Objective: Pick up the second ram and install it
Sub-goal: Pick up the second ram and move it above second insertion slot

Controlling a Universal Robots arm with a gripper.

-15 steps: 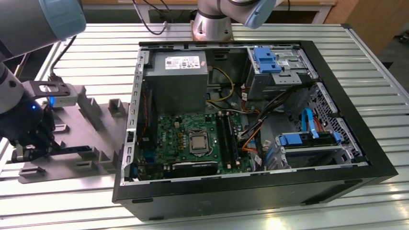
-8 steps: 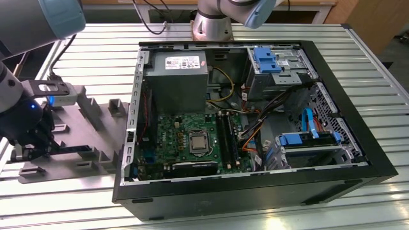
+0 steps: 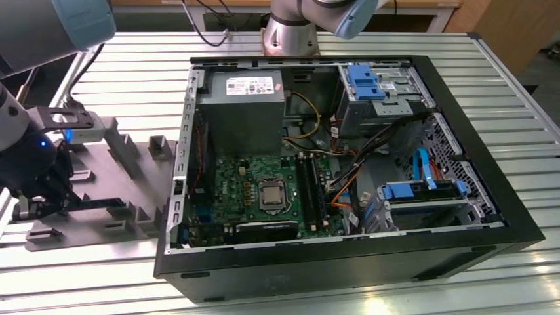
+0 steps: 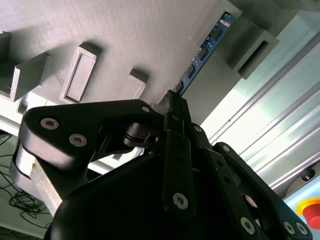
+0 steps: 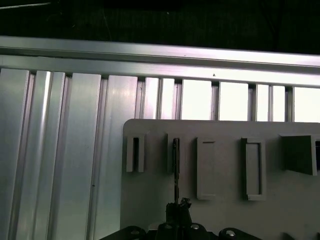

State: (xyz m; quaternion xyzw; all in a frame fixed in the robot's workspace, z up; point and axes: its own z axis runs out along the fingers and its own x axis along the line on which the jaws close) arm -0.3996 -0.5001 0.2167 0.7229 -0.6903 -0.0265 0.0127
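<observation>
Tool [image 3: 60, 205] is low over the tray [image 3: 144, 177], which sits on the slatted surface [image 3: 114, 72] just beside the case [image 3: 350, 269], on the exterior view's left of it. The tray is grey plastic with raised blocks and slots.

The ram [image 3: 94, 201] is at the tray, on edge and about level, running from the tool tip toward the case. In the second wrist view the tool [image 4: 172, 100] is narrow, with its fingers pinched on one end of the ram [image 4: 205, 50]. The rest of the stick, a blue board with dark chips, runs out over the tray [image 4: 125, 35], and the surface [image 4: 270, 125] shows beyond. In the first wrist view I see the ram [image 5: 176, 165] edge-on as a thin dark line over one tray slot, straight out from the tool [image 5: 177, 206]. I can't tell whether it is seated in the slot or lifted clear. The other slots in the tray [image 5: 225, 220] look bare, and the surface [image 5: 65, 150] lies past the tray edge.

The case is lying open. Inside it are:
- motherboard [image 3: 236, 190]
- long black slots [image 3: 308, 190] next to the CPU socket [image 3: 271, 197]
- power supply [image 3: 240, 108]
- two drive cages with blue parts [image 3: 376, 85] [image 3: 420, 193]
- loose cables

I can't tell if any stick sits in the slots. The ram and tool are well apart from them, outside the case.
</observation>
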